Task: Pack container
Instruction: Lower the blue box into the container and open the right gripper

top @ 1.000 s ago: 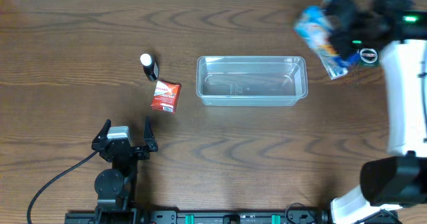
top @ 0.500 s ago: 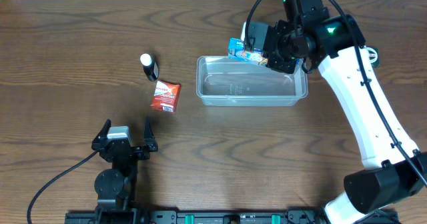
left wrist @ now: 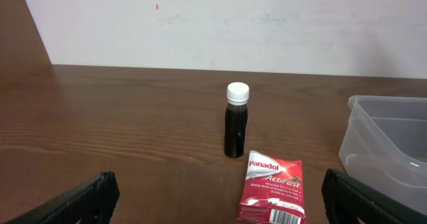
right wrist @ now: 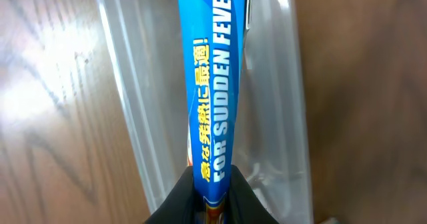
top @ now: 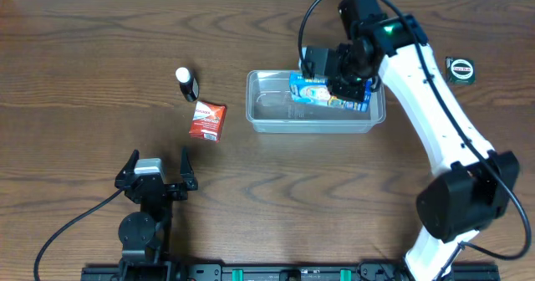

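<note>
The surface [top: 84,47] carries the clear container [top: 313,129] just right of centre. The left tool [top: 157,162] waits near-left, released and empty. The right tool [right wrist: 208,201] is clenched on a long blue packet [top: 322,93], held edge-on over the container's right half. It should probably be lowered close to the floor and laid lengthwise before letting go, leaving room for the red packet [top: 207,120] and small dark bottle [top: 188,84] to the left.
</note>
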Tool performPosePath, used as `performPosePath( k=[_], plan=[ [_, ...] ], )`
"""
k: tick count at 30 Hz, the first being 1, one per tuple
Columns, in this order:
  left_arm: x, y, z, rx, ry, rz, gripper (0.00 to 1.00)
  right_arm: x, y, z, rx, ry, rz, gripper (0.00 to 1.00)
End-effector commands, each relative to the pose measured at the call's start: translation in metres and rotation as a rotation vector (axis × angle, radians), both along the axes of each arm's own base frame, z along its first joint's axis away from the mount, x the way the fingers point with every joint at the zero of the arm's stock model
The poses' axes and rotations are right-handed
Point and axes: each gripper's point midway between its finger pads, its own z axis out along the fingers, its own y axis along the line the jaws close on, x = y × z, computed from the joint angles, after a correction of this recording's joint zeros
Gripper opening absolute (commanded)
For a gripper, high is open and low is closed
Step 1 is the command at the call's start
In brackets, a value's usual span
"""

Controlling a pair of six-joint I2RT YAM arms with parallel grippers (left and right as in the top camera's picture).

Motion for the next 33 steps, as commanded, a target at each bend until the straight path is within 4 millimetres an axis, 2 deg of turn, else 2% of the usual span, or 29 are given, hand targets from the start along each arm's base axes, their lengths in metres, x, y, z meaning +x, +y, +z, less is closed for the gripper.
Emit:
performPosePath(
  k=[1,8,15,24,33],
  plan=[
    [-0.001,0.002,-0.018,0.008,0.05,0.008,0.98,-0.003,-0.01,-0.008,-0.022,0.039,-0.009,0.12],
    [-0.001,0.002,-0.018,0.008,0.05,0.008,0.98,-0.009,-0.023,-0.014,0.031,0.114,-0.047,0.12],
    [-0.001,0.002,-0.018,0.008,0.05,0.008,0.98,-0.016,-0.014,-0.014,0.179,0.15,0.044,0.14],
    [-0.001,0.002,-0.018,0.008,0.05,0.008,0.98,-0.018,-0.026,-0.048,0.127,0.142,0.09,0.14],
    [-0.001,0.002,-0.018,0.008,0.05,0.008,0.98,-0.006,-0.03,-0.054,0.122,0.094,0.082,0.14]
  ],
)
